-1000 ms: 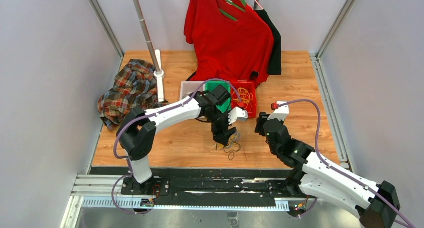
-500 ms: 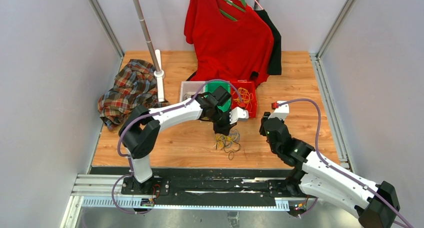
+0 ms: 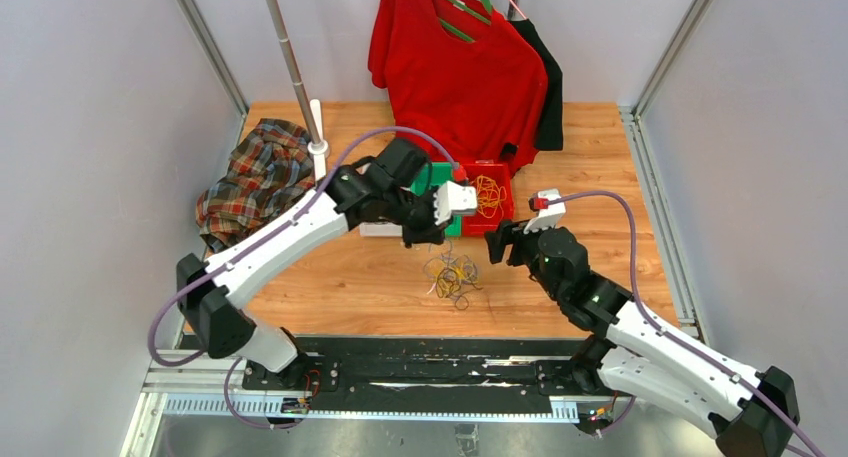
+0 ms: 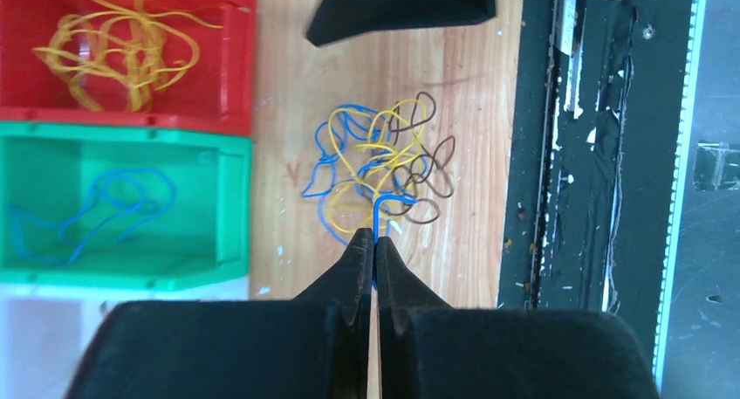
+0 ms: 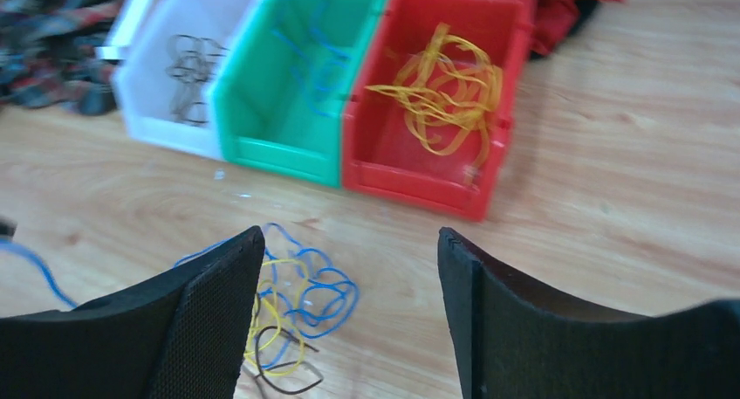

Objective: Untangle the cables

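The left gripper (image 4: 374, 240) is clenched on a single blue cable (image 4: 377, 214), pinched right at the fingertips. From that pinch the strand runs straight ahead of the fingers and down into the tangle of cables (image 4: 384, 168), a loose heap of blue, yellow and dark loops lying on the wooden table (image 3: 330, 287). In the top view the heap (image 3: 452, 277) sits just nearer the arm bases than the left gripper and between the two arms. The held strand's long axis points from the bins toward the near edge, while the heap itself is roughly round, with no clear axis of its own.

The right gripper (image 5: 349, 237) is released and holds nothing – its jaws stand wide, off to the heap's right with the loops low between them in its own view. The left arm is the nearer one, being already attached.

The green bin (image 4: 231, 198), which already holds blue cable, lies just behind the left gripper – so a pull along the strand's line, away from the heap, looks like what is called for, and the other loops may drag along
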`<state>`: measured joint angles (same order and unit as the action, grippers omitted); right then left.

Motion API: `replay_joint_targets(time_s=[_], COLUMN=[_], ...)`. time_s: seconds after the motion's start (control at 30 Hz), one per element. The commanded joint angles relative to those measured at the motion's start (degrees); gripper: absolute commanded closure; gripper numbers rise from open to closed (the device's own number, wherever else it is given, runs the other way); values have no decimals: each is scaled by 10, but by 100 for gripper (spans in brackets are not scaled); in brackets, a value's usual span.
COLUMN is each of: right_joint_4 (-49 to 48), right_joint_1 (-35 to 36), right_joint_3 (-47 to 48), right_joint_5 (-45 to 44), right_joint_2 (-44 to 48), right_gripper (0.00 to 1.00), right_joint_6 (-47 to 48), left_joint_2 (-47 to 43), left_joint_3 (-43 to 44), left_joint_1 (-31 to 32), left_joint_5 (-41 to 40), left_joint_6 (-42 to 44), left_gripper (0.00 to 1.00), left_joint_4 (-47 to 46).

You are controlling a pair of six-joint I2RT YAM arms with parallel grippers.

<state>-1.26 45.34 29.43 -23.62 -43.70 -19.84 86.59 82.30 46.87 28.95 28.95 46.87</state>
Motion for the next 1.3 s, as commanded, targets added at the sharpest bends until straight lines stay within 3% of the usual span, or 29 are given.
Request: replay_joint_targets(time_s=[0.0,0.13,0.33,0.5,0.7,0.83,0.97,1.03,1.17,1.27], right_joint_4=[-78,-89,-144,-170,-234,-257,-273,-279,-307,-325], right_joint_1=[-5,13,102,176,195,195,193,187,179,176], right_joint_3=[36,61,97,146,180,183,164,144,88,25], right_joint_5=[160,207,209,185,157,116,61,32,9,-9], right_joint_2=[22,17,-20,-86,-182,-228,-271,-289,-307,-309], right_gripper=[27,27,26,26,28,38,60,67,63,53], right_joint_6=[54,59,92,134,140,122,111,100,78,52], left_joint_2=[-53,-87,-122,-140,-156,-164,-176,-181,-178,-167], left_joint_3=[57,99,151,152,157,187,221,240,293,358], left_joint_1=[-19,-20,-20,-20,-20,-20,-20,-20,-20,-20], left_joint_5=[-27,-45,-73,-93,-87,-67,-63,-58,-55,-65], left_joint_6=[-15,-29,-48,-43,-43,-41,-43,-42,-47,-40], left_gripper=[99,99,100,100,100,99,100,100,100,100], left_joint_4=[83,84,87,100,119,142,143,143,142,142])
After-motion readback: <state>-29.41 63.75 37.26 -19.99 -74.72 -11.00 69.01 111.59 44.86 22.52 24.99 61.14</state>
